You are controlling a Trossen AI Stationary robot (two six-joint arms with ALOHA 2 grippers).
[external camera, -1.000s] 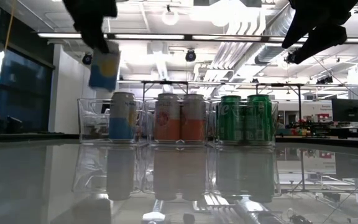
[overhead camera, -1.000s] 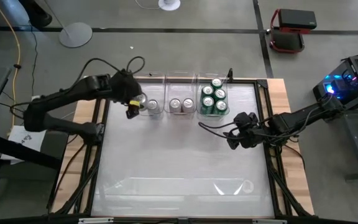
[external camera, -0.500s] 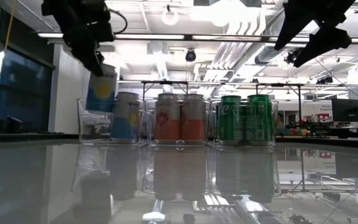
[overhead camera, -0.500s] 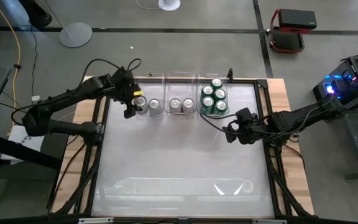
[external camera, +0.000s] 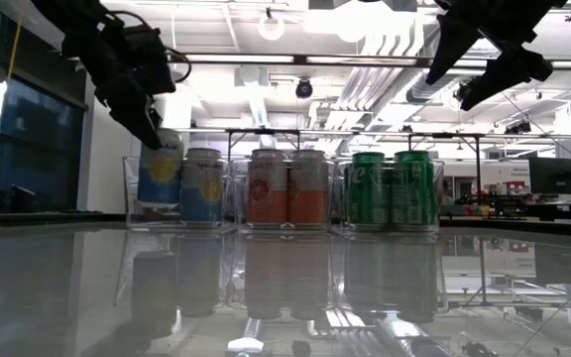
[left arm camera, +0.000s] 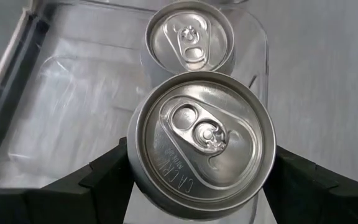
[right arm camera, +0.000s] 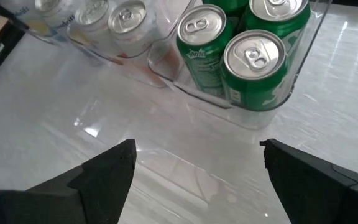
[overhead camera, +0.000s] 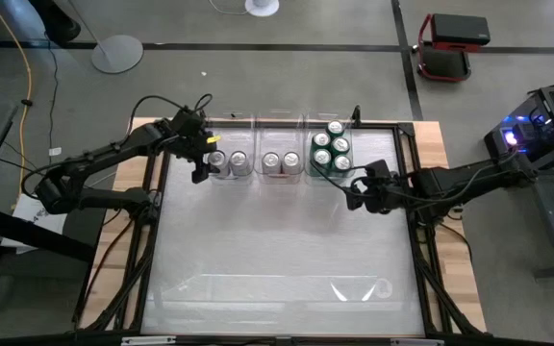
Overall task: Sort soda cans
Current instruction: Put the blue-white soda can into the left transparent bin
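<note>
Left end effector [overhead camera: 203, 160], clamped on a can [external camera: 160, 171], has lowered it into the bin [external camera: 132, 193] beside another can [external camera: 201, 185]; right end effector [overhead camera: 358, 192], fingers apart, moved nearer the green cans [overhead camera: 330, 151]

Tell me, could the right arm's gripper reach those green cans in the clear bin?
Probably yes. The right gripper hangs open, empty, above bare table just in front of the green soda cans; their silver tops are uncovered in the clear plastic bin, nothing between.

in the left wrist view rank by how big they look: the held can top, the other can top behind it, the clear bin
1. clear bin, spanning most of the frame
2. held can in the left pincer, enlarged by nearness
3. other can

The two cans are likely the same real size.
</note>
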